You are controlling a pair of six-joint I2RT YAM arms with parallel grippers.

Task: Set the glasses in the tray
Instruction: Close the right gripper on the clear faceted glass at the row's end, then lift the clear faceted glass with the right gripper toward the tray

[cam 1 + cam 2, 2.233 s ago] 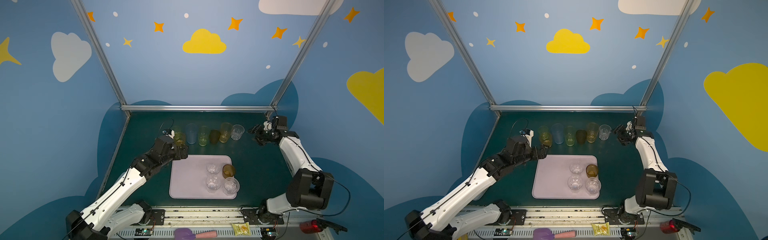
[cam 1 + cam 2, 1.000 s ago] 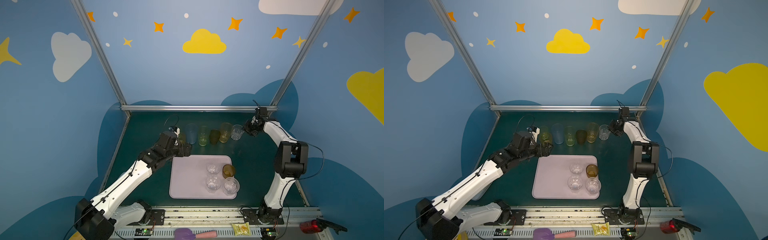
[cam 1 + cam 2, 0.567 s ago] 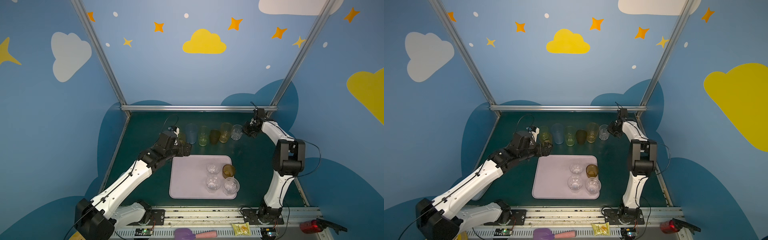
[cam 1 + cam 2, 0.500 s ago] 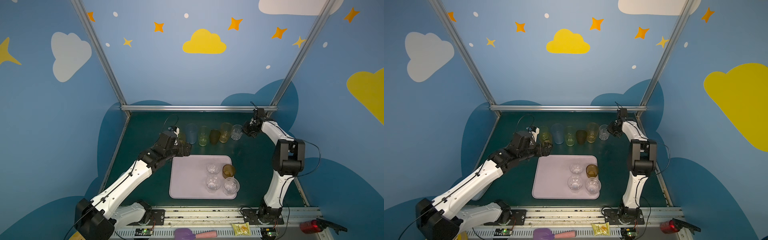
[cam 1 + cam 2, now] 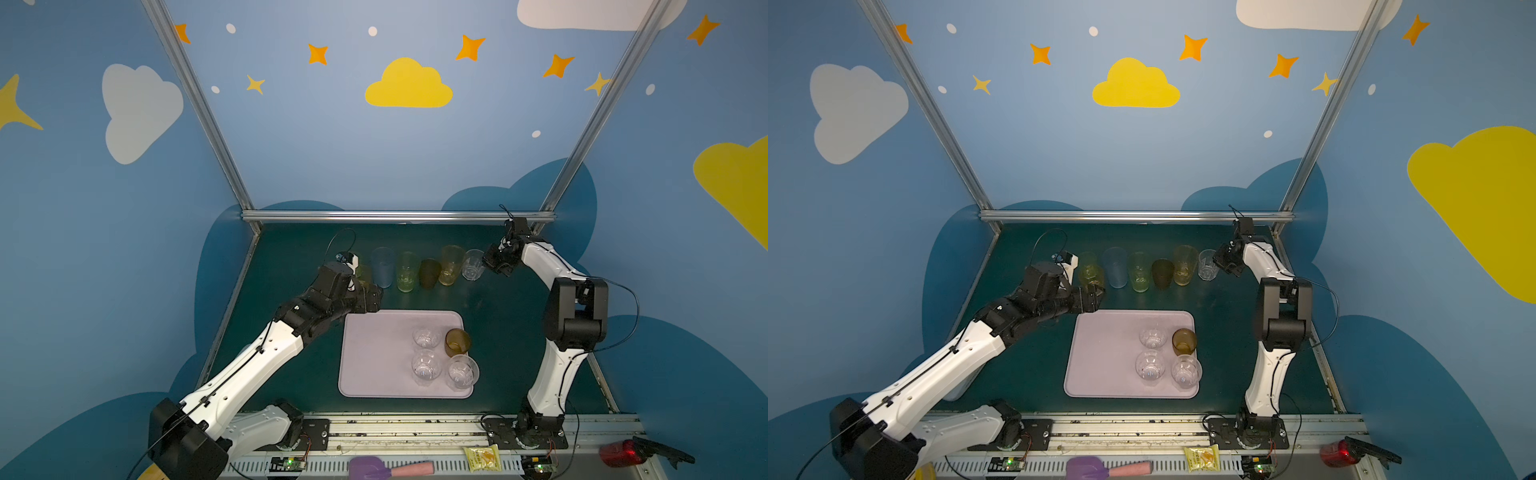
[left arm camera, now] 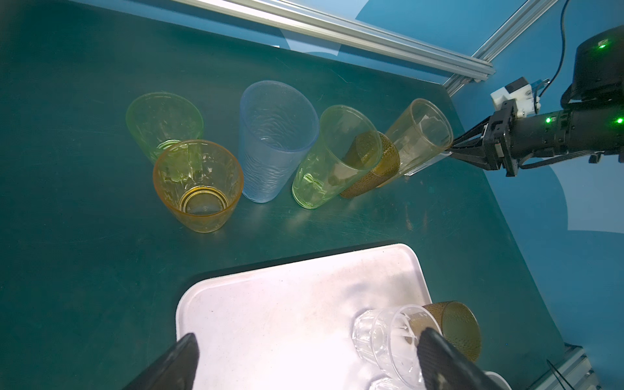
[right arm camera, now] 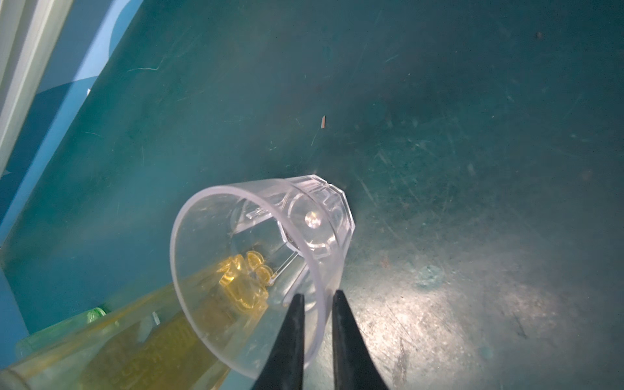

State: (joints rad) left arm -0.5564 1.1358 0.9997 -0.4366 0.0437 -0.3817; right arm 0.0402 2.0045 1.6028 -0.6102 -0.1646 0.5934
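Note:
The pale lilac tray [image 5: 374,353] holds three clear glasses [image 5: 426,365] and a brown one [image 5: 457,341] on its right side. Behind it stands a row of glasses: amber [image 5: 1092,276], blue [image 5: 382,267], green [image 5: 407,272], brown [image 5: 429,273], yellow [image 5: 451,265] and a clear faceted glass [image 5: 472,264] at the right end. My right gripper [image 7: 317,297] is shut on that clear glass [image 7: 270,236], one finger inside the rim and one outside. My left gripper [image 6: 307,358] hangs open over the tray's [image 6: 270,304] far left corner, holding nothing.
A short green glass [image 6: 162,121] stands behind the amber one. An aluminium rail [image 5: 395,216] bounds the back of the green table. On the front rail lie a purple spatula [image 5: 386,467], a yellow packet [image 5: 482,457] and a red object [image 5: 623,453].
My right gripper's fingers have closed onto the clear glass's rim after reaching in from the right. The left arm moved slightly toward the row earlier and now holds still.

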